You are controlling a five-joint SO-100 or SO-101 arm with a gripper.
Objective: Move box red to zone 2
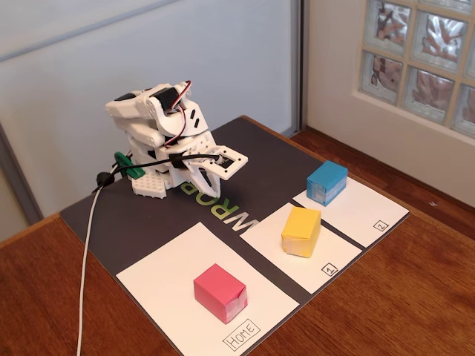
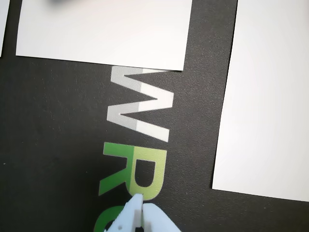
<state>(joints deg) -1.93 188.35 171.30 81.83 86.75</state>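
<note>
Box red (image 1: pixel 219 292): small pinkish-red cuboid of folded paper, edges creased, a paler patch on its lower right face; it sits in the lower middle of the fixed view on the white panel (image 1: pixel 167 278) lettered "HOME", clear of the arm.
Zone 2 (image 1: pixel 367 206): white paper rectangle at the right of the fixed view, with a small boxed "2" near its lower right corner; the blue box (image 1: pixel 327 182) stands on its upper end.
Zone 1 panel (image 1: pixel 286 256): white rectangle between the other two, boxed "1" at its corner, with the yellow box (image 1: pixel 301 231) resting on it.
Mat (image 1: pixel 148 222): dark sheet under all three panels, with grey and green lettering; in the wrist view the letters "W" and "R" fill the middle.
Arm (image 1: pixel 159 130): white, folded low at the upper left of the fixed view, well apart from every box.
Tool (image 2: pixel 141 209): white tips enter the wrist view from the bottom edge, pressed together with only a thin seam between them, gripping nothing.
Counter (image 1: pixel 415 297): reddish-brown wood around the mat.
Cable (image 1: pixel 87 245): white, running down the left side of the fixed view.
</note>
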